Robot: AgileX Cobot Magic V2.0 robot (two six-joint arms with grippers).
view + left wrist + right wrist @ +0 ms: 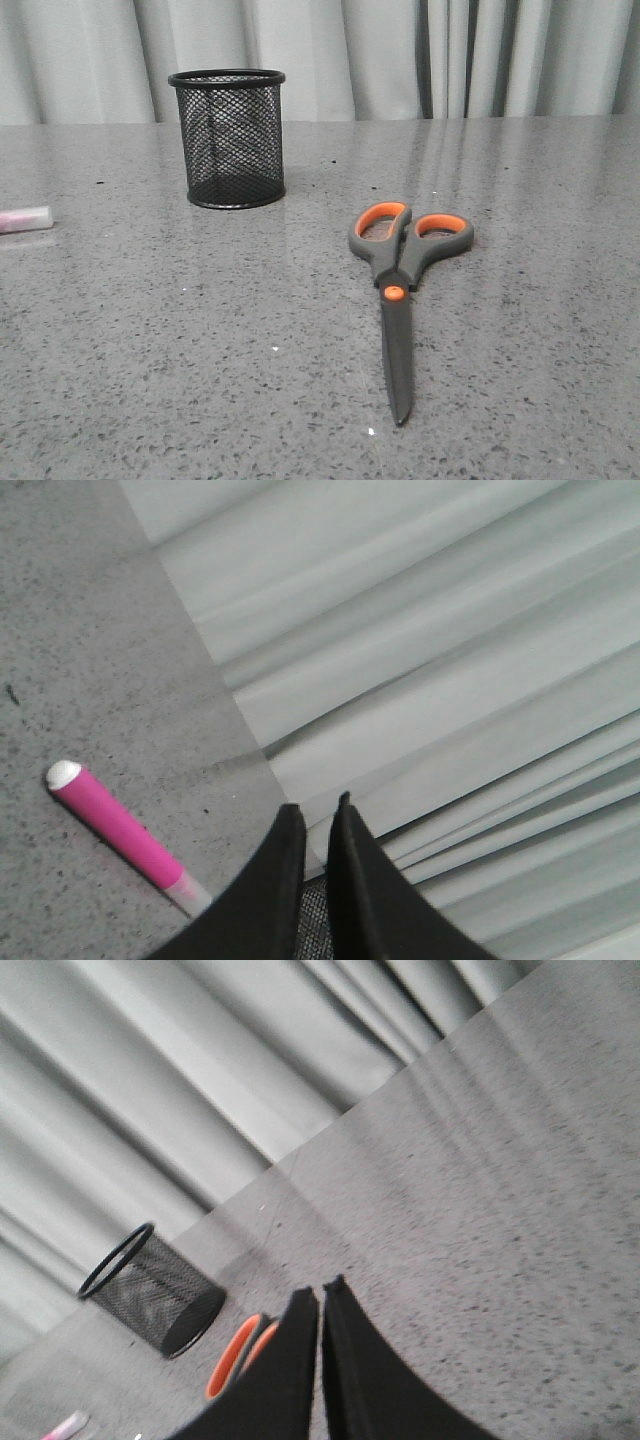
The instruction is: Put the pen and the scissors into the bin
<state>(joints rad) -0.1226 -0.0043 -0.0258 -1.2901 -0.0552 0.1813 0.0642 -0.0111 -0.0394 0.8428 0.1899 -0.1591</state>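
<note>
Grippers (pixel 318 825) (pixel 321 1305) closed; one pen (pixel 120 832), one scissors (pixel 402 290), one bin (pixel 229 138).

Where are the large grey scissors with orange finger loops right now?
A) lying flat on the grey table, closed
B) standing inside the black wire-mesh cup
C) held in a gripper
A: the grey, orange-looped scissors lie closed on the speckled grey table, apart from the black wire-mesh cup.

Left gripper (pixel 316 815): black fingers (pixel 268 880) tapered, tips drawn almost together with only a narrow slit between them, nothing held; seen in the left wrist view only. Right gripper (pixel 322 1295): black fingers (pixel 360 1370) likewise near-closed, a thin gap at the tips, nothing held; seen in the right wrist view only. Neither arm appears in the front view.
</note>
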